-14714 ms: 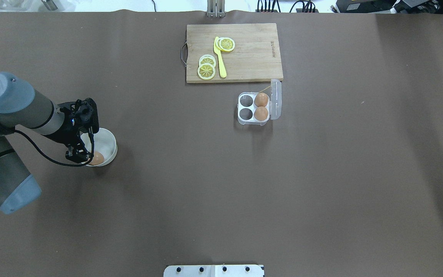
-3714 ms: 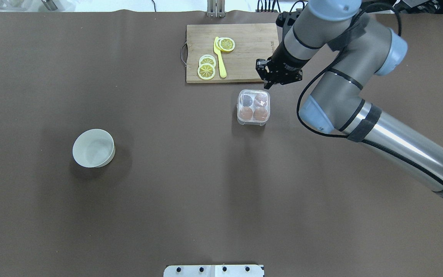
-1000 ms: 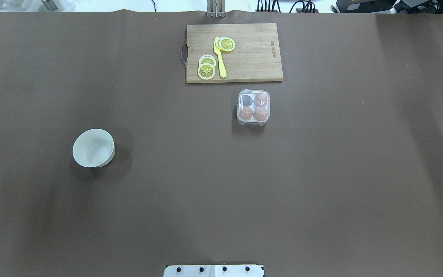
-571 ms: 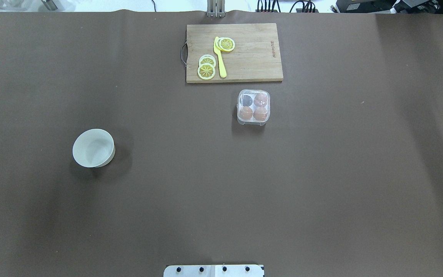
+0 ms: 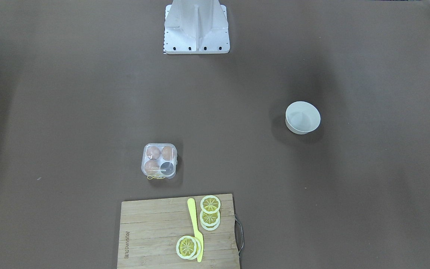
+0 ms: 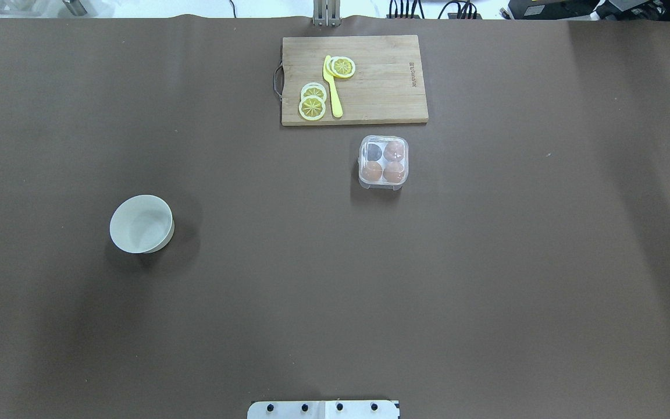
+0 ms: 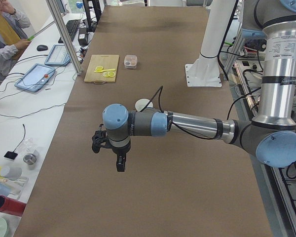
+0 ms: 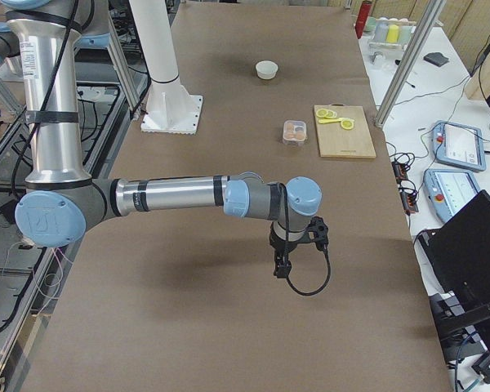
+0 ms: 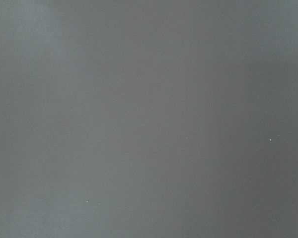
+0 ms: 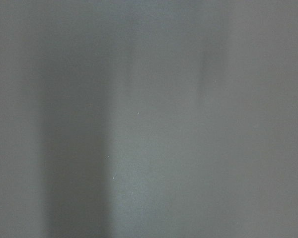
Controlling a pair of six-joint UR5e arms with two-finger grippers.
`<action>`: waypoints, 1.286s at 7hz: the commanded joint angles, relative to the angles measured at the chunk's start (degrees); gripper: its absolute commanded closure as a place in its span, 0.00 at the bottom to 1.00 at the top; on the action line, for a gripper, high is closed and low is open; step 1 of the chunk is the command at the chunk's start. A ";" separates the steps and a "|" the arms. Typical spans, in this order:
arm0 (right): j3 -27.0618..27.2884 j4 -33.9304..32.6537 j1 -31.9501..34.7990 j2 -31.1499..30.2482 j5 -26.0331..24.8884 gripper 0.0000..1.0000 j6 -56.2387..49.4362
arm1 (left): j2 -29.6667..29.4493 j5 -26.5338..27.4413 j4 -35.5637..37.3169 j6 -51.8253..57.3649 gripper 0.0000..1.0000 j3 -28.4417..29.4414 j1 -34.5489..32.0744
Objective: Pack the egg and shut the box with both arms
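The box [image 6: 384, 162] stands just in front of the cutting board with its clear lid down. Three light-brown eggs [image 6: 394, 171] lie in it and one cup is dark and empty. Its yellow clasp [image 5: 156, 177] shows in the front-facing view. Both arms are out of the overhead and front-facing views. The left gripper [image 7: 119, 165] hangs above bare table at the table's left end. The right gripper [image 8: 282, 268] hangs above bare table at the right end. I cannot tell whether either is open or shut. Both wrist views show only blurred table.
An empty white bowl [image 6: 141, 223] stands on the left half of the table. A wooden cutting board [image 6: 381, 81] with lemon slices [image 6: 312, 107] and a yellow knife [image 6: 332, 87] lies at the back. The white stand [image 5: 196, 26] is at the robot's edge.
Earlier the box was open with two eggs and the left gripper was at the bowl's egg. The right arm by the shut box has withdrawn. Nothing has moved in the last second.
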 commanded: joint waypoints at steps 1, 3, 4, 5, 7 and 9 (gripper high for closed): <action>0.10 0.00 -0.14 0.52 0.30 0.00 0.04 | 0.04 -0.10 -0.24 0.07 0.02 0.96 0.03; 0.19 0.00 -0.14 0.88 0.21 0.00 0.04 | -0.04 -0.10 -0.33 0.15 0.02 1.24 0.03; -0.25 0.00 -0.14 1.23 0.04 0.00 -0.13 | -0.04 -0.19 -0.33 0.16 0.02 1.32 0.03; -0.42 0.00 -0.14 1.41 -0.05 0.00 -0.13 | -0.13 -0.10 -0.33 0.16 0.02 1.23 0.03; -0.51 0.00 -0.14 1.41 -0.05 0.00 -0.13 | -0.48 -0.02 -0.33 0.16 0.02 1.40 0.12; 0.10 0.00 -0.06 1.41 0.03 0.00 0.04 | -0.57 -0.02 -0.33 0.07 0.02 1.15 0.12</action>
